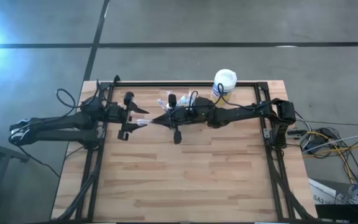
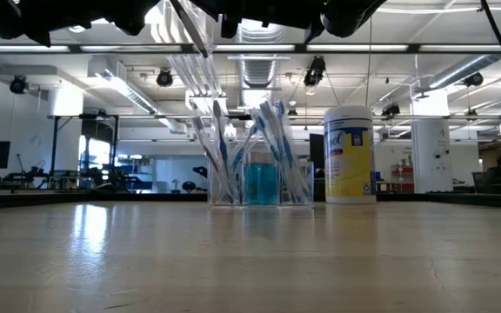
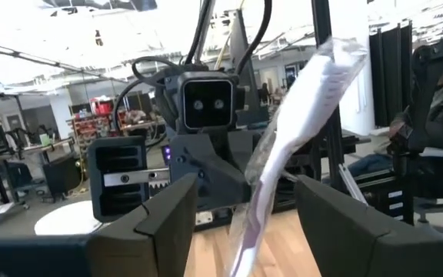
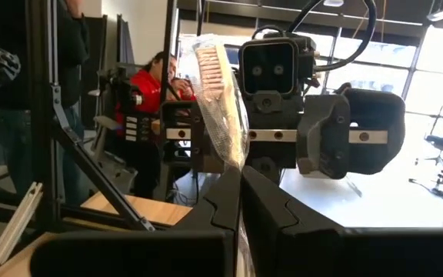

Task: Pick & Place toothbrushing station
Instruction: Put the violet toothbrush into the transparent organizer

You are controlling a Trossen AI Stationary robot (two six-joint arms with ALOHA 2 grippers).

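Looking from above, the right gripper [image 1: 155, 122] clamps a wrapped toothbrush [image 1: 143, 122] whose tip sits between the left gripper [image 1: 129, 116]'s spread jaws, so a handover is midway. Low view: the toothbrushing station [image 2: 260, 187], below both, already holds several brushes; this one's not in yet.

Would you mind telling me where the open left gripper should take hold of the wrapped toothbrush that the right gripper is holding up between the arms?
Probably the free length of the wrapped toothbrush, on the side away from the shut right gripper. It slants between the left gripper's open fingers already, so closing across its thin shaft from the left looks simplest.
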